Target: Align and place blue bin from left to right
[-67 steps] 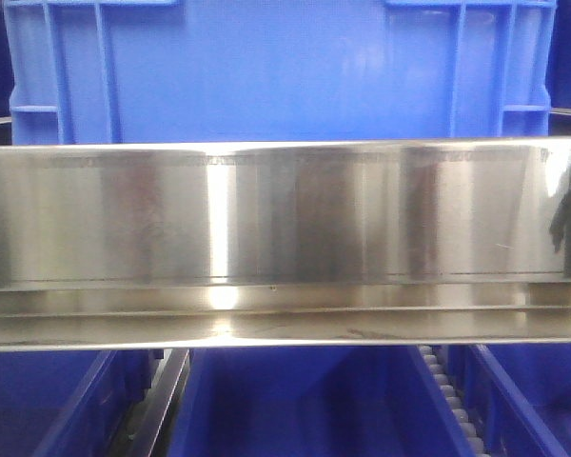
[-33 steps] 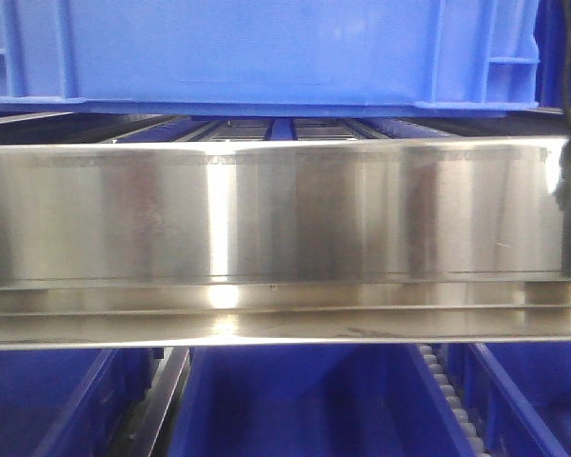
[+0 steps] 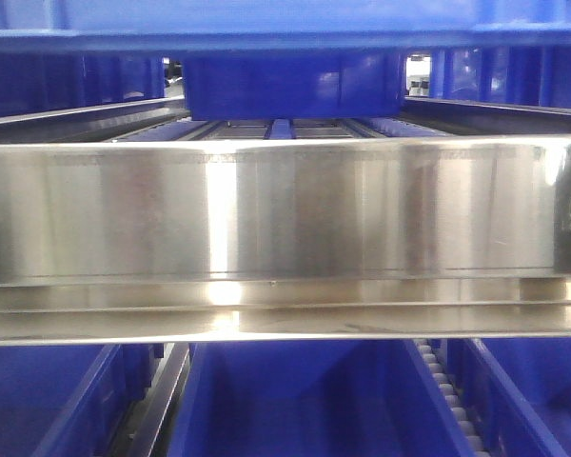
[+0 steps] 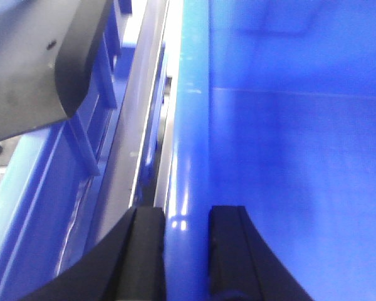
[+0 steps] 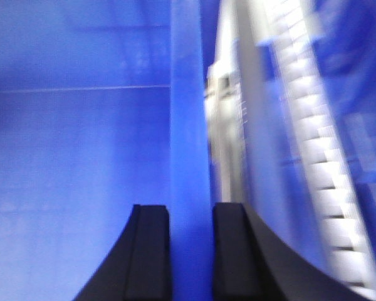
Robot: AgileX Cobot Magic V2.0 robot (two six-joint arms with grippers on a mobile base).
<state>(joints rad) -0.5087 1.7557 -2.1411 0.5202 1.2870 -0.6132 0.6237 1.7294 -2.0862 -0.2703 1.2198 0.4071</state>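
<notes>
The blue bin (image 3: 285,21) hangs at the very top of the front view, only its bottom edge showing, wider than the picture. In the left wrist view my left gripper (image 4: 187,214) is shut on the bin's left wall rim (image 4: 193,113), one finger outside and one inside the smooth blue interior (image 4: 301,163). Seen from the right wrist, my right gripper (image 5: 191,212) is shut on the opposite wall rim (image 5: 189,106) in the same way. That view is blurred.
A shiny steel beam (image 3: 285,224) spans the front view under the bin. Behind it run roller tracks (image 3: 281,127) toward a darker blue bin (image 3: 295,84). More blue bins (image 3: 295,405) sit below the beam. A white roller strip (image 5: 316,163) runs right of the bin.
The blue bin has risen steadily in the front view, from filling the upper part to only its bottom edge showing. The roller tracks and the far bin have come into sight.
</notes>
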